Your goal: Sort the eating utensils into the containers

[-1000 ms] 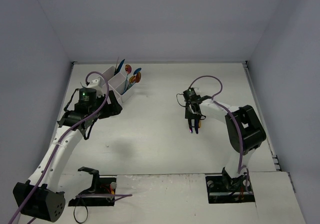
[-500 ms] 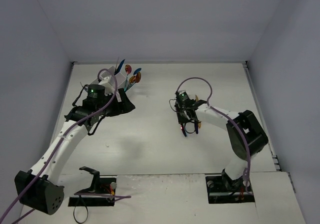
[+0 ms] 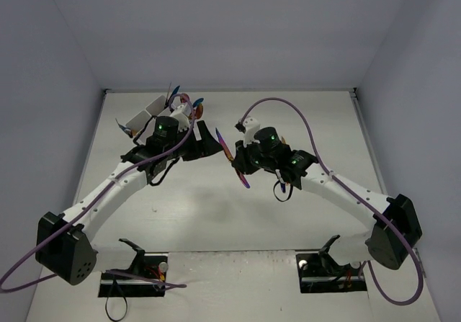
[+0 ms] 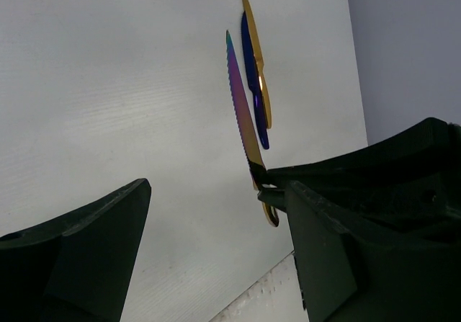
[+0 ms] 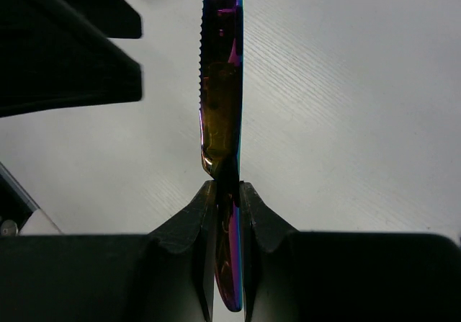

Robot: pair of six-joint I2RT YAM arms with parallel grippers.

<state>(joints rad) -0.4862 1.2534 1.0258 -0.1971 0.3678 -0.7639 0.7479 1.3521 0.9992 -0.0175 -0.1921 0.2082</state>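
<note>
From above, the left gripper [image 3: 207, 142] and the right gripper [image 3: 240, 165] meet near the middle of the white table [image 3: 216, 221]. The right one grips a slender iridescent purple-and-gold metal knife [image 3: 225, 149], whose blade points up and left towards the left gripper's black fingers. Behind the left arm, at the far left of the table, stands the white thin-walled divided box [image 3: 142, 115], partly hidden. Several blue and orange-pink utensils [image 3: 186, 100] stand up out of its right side.

In the left wrist view, the left gripper [image 4: 216, 257] has its jaws spread wide with nothing between them. The serrated knife [image 4: 243, 109] hangs just beyond them, its lower end going into a dark body on the right. A gold and blue utensil shape [image 4: 257, 77] shows close behind it; whether they touch cannot be told.

In the right wrist view, the right gripper [image 5: 227, 191] is clamped tight on the knife [image 5: 222, 77]. The serrated blade runs straight up out of the picture.
</note>
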